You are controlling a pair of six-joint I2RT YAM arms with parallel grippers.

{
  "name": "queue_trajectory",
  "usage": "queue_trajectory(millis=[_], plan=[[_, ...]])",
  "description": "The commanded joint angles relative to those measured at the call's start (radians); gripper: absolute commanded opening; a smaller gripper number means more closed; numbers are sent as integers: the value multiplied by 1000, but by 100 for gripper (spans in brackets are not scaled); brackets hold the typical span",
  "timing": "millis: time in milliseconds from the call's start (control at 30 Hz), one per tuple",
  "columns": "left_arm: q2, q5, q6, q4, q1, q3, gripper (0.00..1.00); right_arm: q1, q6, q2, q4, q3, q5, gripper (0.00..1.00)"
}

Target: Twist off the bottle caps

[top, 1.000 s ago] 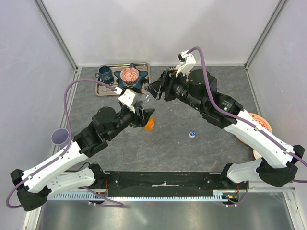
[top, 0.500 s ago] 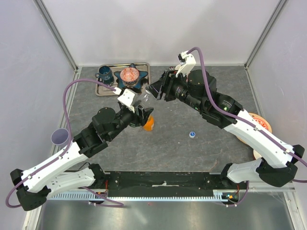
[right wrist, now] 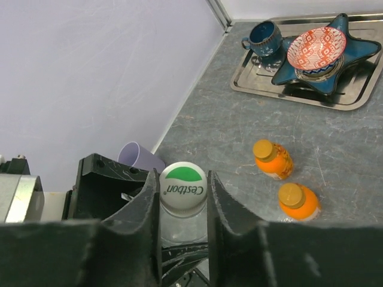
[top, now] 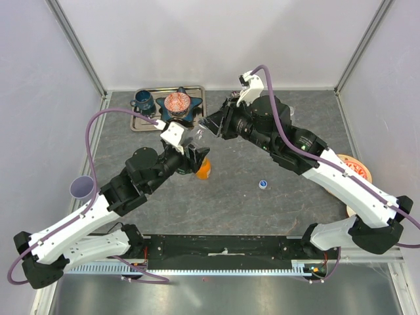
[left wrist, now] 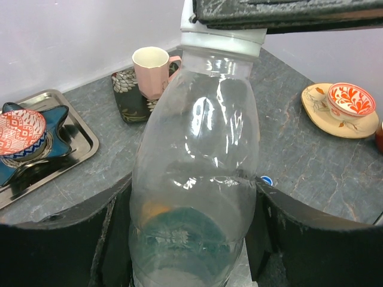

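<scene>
The clear bottle (left wrist: 197,173) is held between the two grippers in the middle of the table, a little toward the far side, just near of the metal tray (top: 146,125). The left gripper (left wrist: 191,200) clamps the bottle's lower body: one black finger (left wrist: 66,239) presses its side at 9 o'clock in the left wrist view and the other finger presses at 3 o'clock, so the fingers are closed on the wide body, not pressed together. The white-and-green cap (right wrist: 182,188) sits at the bottle's other end, squeezed between the right gripper (right wrist: 182,200) fingers, which pinch it at 9 and 3 o'clock in the right wrist view; its printed top faces that camera. In the left wrist view the same cap (left wrist: 222,39) shows at 12 o'clock, with a right finger lying across its top. In the top view the bottle (top: 199,138) has its long axis running from the left gripper (top: 194,153) toward the right gripper (top: 210,125), with the cap end pointing to about 1 o'clock. Two orange bottles (right wrist: 273,160) stand capped on the table under the left gripper. A loose blue cap (top: 262,184) lies on the table at about 4 o'clock from the held bottle, well apart from it.
</scene>
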Motion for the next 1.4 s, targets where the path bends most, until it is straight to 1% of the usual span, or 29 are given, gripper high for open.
queue_trajectory(millis=[0,33,100,200,233,267,300,333,367,400,433,500,533,567,600,633,667,700,733,767,800,833,867,900,933,967,1100,1267,1367], plan=[[-21,-11,29,46,-7,12,51,-3,1,-11,11,-18,-7,15],[-19,0,29,45,-7,12,51,-3,-8,-14,13,-21,-13,1],[-30,22,31,49,-7,7,52,-1,-25,-21,20,-32,-50,0],[-48,94,32,62,-6,4,53,-3,-68,-45,36,-57,-93,0],[-50,163,32,57,-6,10,53,-4,-88,-50,36,-60,-108,0],[-48,197,31,47,-6,27,53,-3,-123,-62,37,-60,-123,0],[-45,234,28,39,-6,39,53,-4,-145,-70,39,-61,-171,0],[-41,319,25,33,-4,52,53,-9,-163,-77,42,-63,-209,0],[-40,363,22,19,0,78,53,-13,-195,-94,45,-60,-246,0],[-39,409,14,11,3,90,53,-15,-211,-100,43,-58,-316,0],[-39,493,9,8,5,101,54,-21,-225,-108,42,-55,-350,0],[-33,574,-3,-6,16,135,55,-23,-269,-129,19,-51,-387,0],[-28,669,-9,-10,22,142,56,-26,-290,-133,-1,-41,-392,0],[-24,719,-17,-12,43,158,57,-26,-304,-148,-19,-46,-395,0],[-19,769,-43,-10,60,165,57,-30,-332,-162,-19,-52,-410,0],[-4,887,-61,-4,78,171,57,-35,-343,-169,-19,-66,-455,0],[7,952,-79,5,124,176,57,-38,-352,-183,-22,-72,-482,0],[13,1014,-136,44,149,176,57,-42,-382,-188,-21,-78,-514,0],[24,1144,-170,75,173,173,57,-44,-399,-195,-21,-95,-580,0],[42,1203,-210,109,218,158,57,-44,-415,-206,-21,-103,-596,0],[53,1255,-297,172,235,146,57,-44,-429,-211,-21,-112,-613,0],[61,1338,-340,272,250,124,57,-49,-461,-215,-21,-129,-655,0],[79,1368,-413,316,267,116,57,-50,-470,-228,-19,-138,-670,0],[85,1415,-443,353,273,110,57,-50,-482,-231,-19,-146,-693,0],[93,1434,-467,419,278,100,57,-49,-511,-240,-21,-158,-716,0],[108,1449,-510,443,278,98,56,-49,-525,-243,-21,-164,-755,0],[134,1500,-609,585,281,75,48,-49,-599,-275,-27,-196,-815,0],[157,1546,-684,690,281,52,48,-49,-692,-321,-50,-230,-938,0],[174,1561,-731,740,281,38,48,-49,-703,-321,-56,-244,-1004,0]])
